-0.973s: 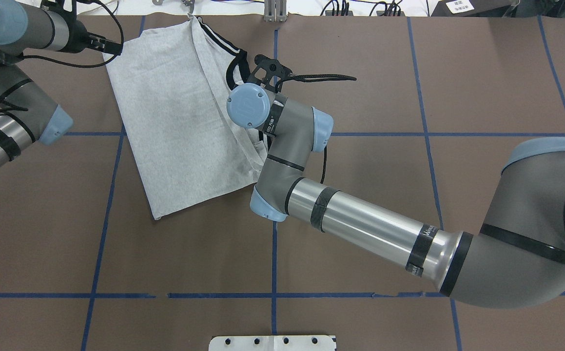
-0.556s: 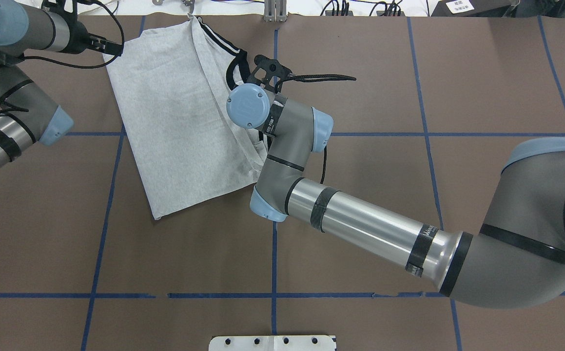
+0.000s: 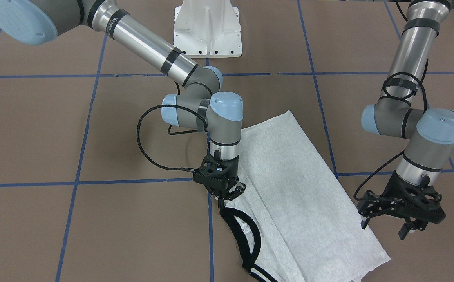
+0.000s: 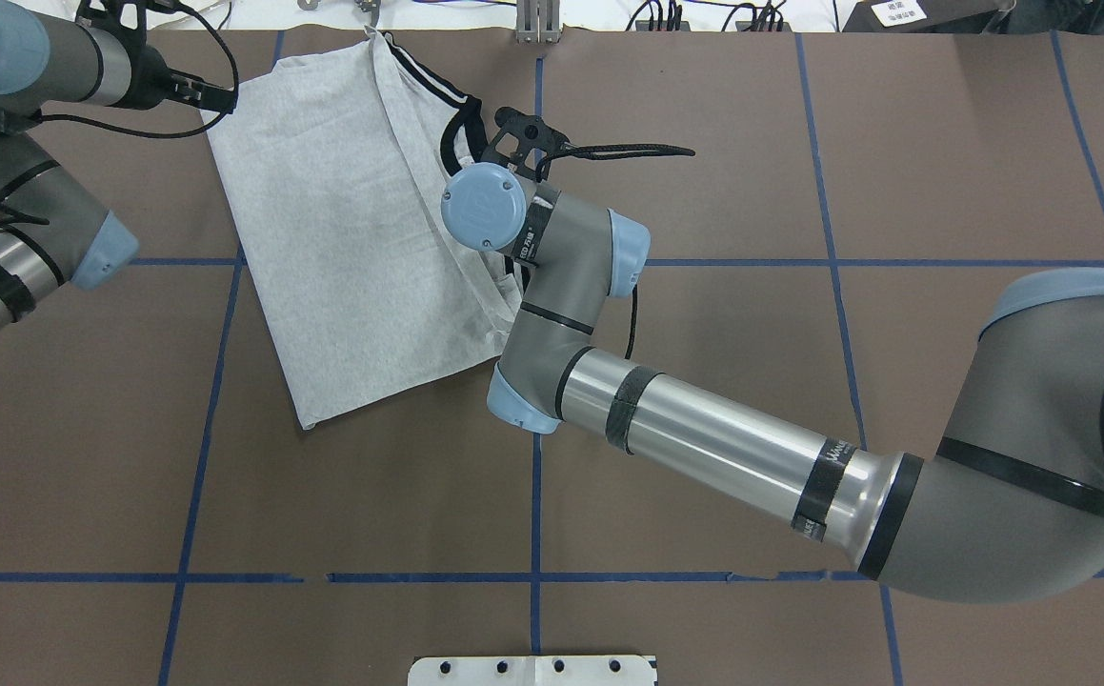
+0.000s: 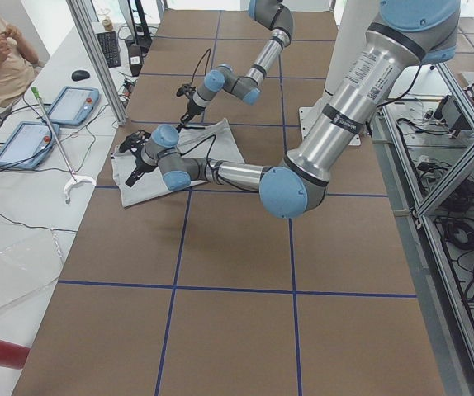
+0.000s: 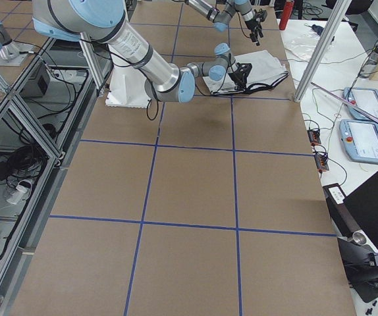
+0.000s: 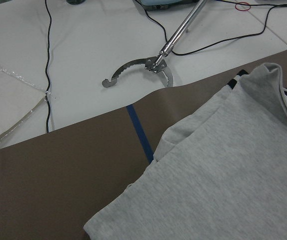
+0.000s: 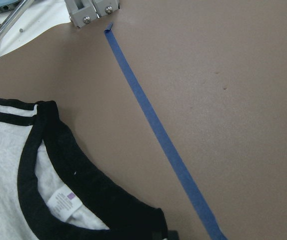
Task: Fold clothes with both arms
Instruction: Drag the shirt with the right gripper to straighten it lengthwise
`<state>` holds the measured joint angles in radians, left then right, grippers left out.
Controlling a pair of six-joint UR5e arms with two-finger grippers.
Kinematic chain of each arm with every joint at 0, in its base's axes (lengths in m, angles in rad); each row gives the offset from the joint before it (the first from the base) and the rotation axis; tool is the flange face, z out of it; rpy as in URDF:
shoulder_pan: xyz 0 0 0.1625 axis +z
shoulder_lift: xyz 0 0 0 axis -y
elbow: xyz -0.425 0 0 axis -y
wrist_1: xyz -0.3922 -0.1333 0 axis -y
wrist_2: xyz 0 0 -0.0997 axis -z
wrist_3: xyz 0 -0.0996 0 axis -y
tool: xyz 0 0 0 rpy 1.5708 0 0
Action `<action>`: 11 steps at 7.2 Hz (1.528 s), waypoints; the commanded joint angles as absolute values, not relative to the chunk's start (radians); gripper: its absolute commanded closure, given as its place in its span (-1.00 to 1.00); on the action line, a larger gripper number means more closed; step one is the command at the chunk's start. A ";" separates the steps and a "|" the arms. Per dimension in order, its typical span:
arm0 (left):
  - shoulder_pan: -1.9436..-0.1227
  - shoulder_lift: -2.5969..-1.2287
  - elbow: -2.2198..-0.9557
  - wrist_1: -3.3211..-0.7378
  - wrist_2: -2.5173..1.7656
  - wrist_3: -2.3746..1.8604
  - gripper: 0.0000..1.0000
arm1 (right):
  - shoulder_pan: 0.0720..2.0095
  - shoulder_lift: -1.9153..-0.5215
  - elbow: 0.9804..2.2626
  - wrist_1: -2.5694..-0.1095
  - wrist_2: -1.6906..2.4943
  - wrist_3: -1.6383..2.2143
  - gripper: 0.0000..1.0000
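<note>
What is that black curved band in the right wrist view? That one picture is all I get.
Observer: It is the collar of a grey T-shirt, which lies folded into a long strip on the table.
Visitor: Is anything holding it?
Observer: The right tool sits at the collar's end and grips it.
Visitor: And the other one?
Observer: The left tool hangs open at the shirt's opposite long edge, holding nothing.

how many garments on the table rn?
1. A grey T-shirt lies folded lengthwise at the table's far edge, robot's left of centre. The right tool is at its black collar, the left tool by its opposite edge. Any garment underneath would be hidden.
</note>
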<state>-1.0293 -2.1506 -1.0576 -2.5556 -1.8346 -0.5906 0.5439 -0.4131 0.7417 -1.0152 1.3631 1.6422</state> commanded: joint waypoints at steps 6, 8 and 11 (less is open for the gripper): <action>-1.025 -2.120 -1.106 -2.556 -1.836 -0.591 -1.00 | 0.398 -0.775 1.456 -1.404 1.297 1.644 1.00; -1.025 -2.120 -1.106 -2.556 -1.836 -0.591 -1.00 | 0.338 -1.008 1.708 -1.405 1.252 1.643 1.00; -1.025 -2.114 -1.111 -2.556 -1.836 -0.591 -1.00 | 0.322 -1.086 1.760 -1.405 1.246 1.622 1.00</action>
<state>-1.0247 -2.1149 -1.1096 -2.5556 -1.8362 -0.5906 0.3253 -1.0672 1.7499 -1.4049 1.2441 1.6347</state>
